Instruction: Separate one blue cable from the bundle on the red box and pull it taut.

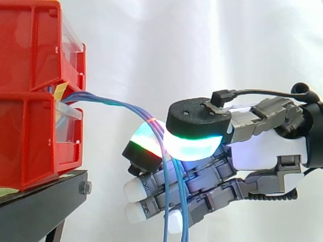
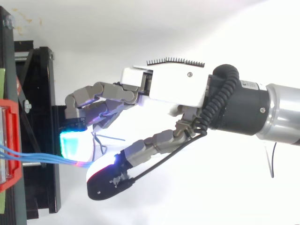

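Note:
A bundle of thin blue cables comes out of the gap between two stacked red bins at the left. It runs right and slightly down to my hand. The hand is shut on the cables, which are pinched between the thumb pad and a glowing fingertip. Past the pinch, several strands hang loosely downward in front of the other curled fingers. From above, the cables cross from the bin edge to the pinch beside the cyan pad. All strands appear held together.
The bins rest on a black stand with a bolt at its corner. A piece of yellow tape sits where the cables leave the bins. A white curtain hangs behind, with open space right of the stand.

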You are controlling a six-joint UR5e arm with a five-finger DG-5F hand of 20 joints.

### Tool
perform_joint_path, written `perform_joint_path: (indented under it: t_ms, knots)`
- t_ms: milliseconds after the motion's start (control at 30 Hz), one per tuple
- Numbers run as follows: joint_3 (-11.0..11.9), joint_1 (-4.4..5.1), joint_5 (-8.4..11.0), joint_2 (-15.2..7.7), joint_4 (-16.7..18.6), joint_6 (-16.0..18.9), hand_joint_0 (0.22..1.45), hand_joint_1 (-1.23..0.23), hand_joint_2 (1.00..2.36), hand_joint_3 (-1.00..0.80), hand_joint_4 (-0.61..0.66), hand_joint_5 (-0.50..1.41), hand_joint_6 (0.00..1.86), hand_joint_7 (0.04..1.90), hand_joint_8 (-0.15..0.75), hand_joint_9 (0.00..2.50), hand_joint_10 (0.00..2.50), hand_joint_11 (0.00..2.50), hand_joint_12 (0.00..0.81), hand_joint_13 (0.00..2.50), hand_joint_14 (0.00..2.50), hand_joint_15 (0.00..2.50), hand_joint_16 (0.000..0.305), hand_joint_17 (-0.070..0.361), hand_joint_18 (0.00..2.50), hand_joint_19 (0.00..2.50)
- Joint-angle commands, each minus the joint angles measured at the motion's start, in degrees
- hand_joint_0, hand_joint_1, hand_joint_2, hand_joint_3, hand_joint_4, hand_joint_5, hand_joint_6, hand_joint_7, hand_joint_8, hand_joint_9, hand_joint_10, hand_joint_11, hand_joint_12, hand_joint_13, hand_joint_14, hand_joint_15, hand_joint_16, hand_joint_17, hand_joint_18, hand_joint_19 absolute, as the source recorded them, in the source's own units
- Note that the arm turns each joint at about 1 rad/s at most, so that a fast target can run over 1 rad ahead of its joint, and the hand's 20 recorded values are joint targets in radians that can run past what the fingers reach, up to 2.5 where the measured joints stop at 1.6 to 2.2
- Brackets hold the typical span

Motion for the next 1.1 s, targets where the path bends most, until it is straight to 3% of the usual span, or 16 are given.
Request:
perform_joint_path:
  t_ms: [0, 200, 700, 900, 1067]
  knots:
    - [0.04, 0.00, -0.02, 0.07, 0.01, -0.02, 0.68, -0.92, 1.00, -0.44, 0.17, -0.16, 0.58, 1.26, 0.282, 0.59, 0.01, 0.37, 0.359, 0.43, 0.01, 0.18, 0.048, 0.109, 0.57, 0.41]
    - [0.04, 0.00, 0.07, 0.07, 0.01, -0.02, 0.56, -0.77, 1.00, -0.50, 0.21, -0.12, 0.58, 1.34, 0.322, 0.69, 0.01, 0.38, 0.371, 0.48, 0.01, 0.20, 0.051, 0.114, 0.61, 0.46]
    - [-0.05, 0.00, 0.07, -0.01, 0.01, -0.02, 0.45, -0.65, 1.00, -0.50, 0.24, -0.11, 0.71, 1.22, 0.394, 0.85, 0.01, 0.39, 0.419, 0.59, 0.01, 0.22, 0.059, 0.133, 0.76, 0.46]
    - [0.04, 0.00, -0.11, 0.07, -0.08, 0.16, 0.56, -0.77, 1.00, -0.50, 0.22, -0.13, 0.75, 1.28, 0.361, 0.83, 0.01, 0.41, 0.382, 0.56, 0.01, 0.22, 0.051, 0.115, 0.70, 0.48]
    - [0.04, 0.00, -0.11, -0.01, -0.08, 0.16, 0.66, -0.87, 1.02, -0.23, 0.16, -0.19, 0.83, 1.17, 0.332, 0.74, 0.01, 0.42, 0.376, 0.55, 0.01, 0.21, 0.050, 0.112, 0.69, 0.45]
